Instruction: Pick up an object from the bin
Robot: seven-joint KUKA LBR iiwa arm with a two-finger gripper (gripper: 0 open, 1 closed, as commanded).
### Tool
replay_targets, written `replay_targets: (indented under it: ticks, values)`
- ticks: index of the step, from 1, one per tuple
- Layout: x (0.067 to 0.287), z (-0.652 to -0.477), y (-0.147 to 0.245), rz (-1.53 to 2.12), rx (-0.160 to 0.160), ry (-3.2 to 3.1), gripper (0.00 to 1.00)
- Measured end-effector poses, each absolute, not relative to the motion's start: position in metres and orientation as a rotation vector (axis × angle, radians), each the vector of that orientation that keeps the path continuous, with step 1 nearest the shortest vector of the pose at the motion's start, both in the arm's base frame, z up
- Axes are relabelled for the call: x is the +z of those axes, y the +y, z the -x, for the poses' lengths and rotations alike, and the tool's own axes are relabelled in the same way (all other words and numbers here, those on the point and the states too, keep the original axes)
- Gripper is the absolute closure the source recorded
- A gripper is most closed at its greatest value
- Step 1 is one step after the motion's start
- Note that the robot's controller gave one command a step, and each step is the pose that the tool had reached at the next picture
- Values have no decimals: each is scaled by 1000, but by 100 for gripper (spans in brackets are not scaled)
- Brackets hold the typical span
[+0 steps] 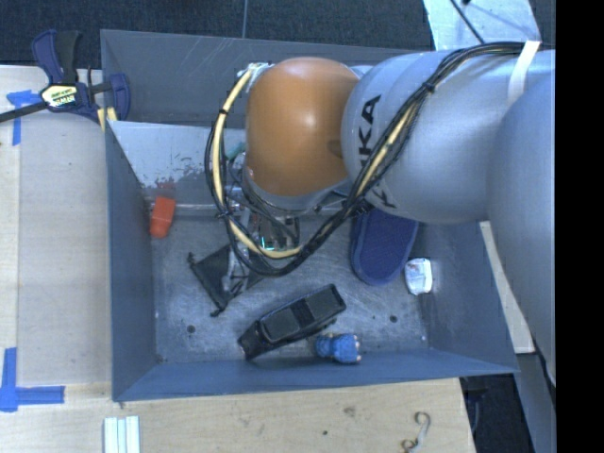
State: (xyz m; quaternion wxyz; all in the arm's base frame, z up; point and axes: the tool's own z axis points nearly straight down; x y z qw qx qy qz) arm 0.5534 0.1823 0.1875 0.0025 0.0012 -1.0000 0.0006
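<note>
- Camera view: gripper (267,241) low at bin (132,281) centre, open or closed impossible to tell.
- Nearest: black bent piece (212,276), just left of gripper.
- Black bar (293,321) nearer the front wall, long axis slanting up to the right.

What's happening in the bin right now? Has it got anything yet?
The KUKA arm is reaching into the grey bin from the right. Its gripper sits low near the middle, beside a black angular piece. The orange wrist cover hides it, so a grasp can't be confirmed. Lying loose are a long black object, a small blue thing, an orange block, a dark blue oval item and a white scrap.
</note>
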Motion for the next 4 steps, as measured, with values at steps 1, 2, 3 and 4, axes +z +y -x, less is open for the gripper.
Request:
replay_targets:
  ticks: [1,2,3,4]
  values:
    - [68,-546,143,-350,-1,-3125,0]
    - [71,-547,144,-351,-3,-3129,100]
    - [101,-564,137,-385,-1,-3125,100]
    - [223,-574,135,-349,-2,-3135,100]
